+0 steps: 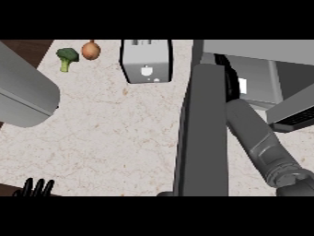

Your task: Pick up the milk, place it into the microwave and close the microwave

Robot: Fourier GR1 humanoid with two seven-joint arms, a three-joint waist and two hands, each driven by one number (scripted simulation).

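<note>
the right arm (254, 138) reaches past the open door (203, 133) into the microwave (268, 60); its hand and the milk are partly hidden, so the fingers can't be told. the left hand (37, 188) rests at the counter's (112, 133) near edge, fingers straight up.

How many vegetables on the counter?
2, both at the counter's far left: broccoli, and an onion just right of it. More may sit hidden behind the microwave door.

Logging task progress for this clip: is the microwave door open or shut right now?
Open. The microwave door swings out edge-on over the counter, and the right forearm reaches past it into the microwave.
</note>
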